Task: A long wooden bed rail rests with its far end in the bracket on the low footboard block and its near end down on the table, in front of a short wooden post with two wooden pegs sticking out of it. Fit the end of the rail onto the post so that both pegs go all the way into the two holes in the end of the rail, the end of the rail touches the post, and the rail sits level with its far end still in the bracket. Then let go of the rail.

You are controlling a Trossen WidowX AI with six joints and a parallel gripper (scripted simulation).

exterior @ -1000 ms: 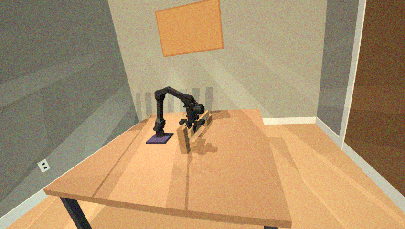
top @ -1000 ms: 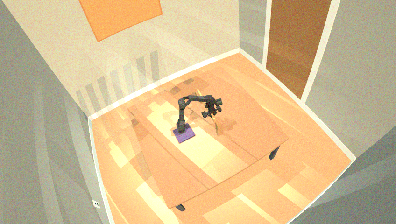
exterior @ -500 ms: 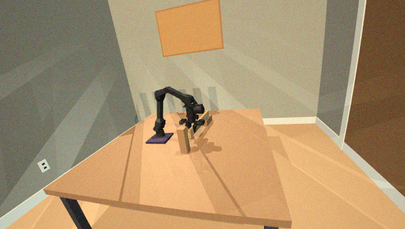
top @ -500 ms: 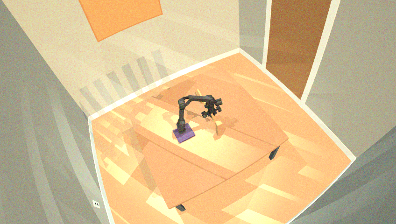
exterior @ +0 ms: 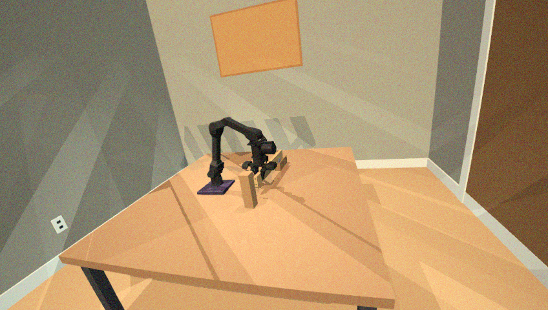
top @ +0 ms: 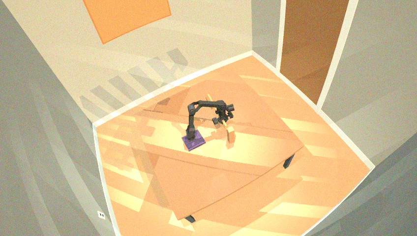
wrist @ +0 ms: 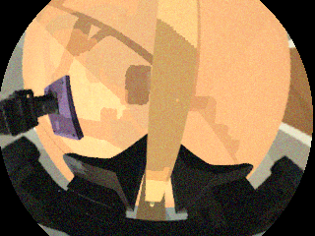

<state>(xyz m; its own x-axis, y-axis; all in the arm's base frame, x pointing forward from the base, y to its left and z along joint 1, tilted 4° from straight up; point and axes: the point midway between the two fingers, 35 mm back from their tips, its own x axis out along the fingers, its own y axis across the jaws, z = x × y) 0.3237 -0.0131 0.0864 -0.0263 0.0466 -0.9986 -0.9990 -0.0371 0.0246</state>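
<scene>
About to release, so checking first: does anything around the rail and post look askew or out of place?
Nothing stands out. The gripper is shut on the rail, whose near end is up against the upright post. Whether the pegs are fully seated is too small to tell.

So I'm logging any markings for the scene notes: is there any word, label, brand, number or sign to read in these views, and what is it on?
None can be read.
Orange wall panel: blank.
Purple base plate under the arm: no marking legible.
Rail, held in the shut gripper: bare wood.
Post: bare wood.
Wall outlet: two slots, no text.
</scene>
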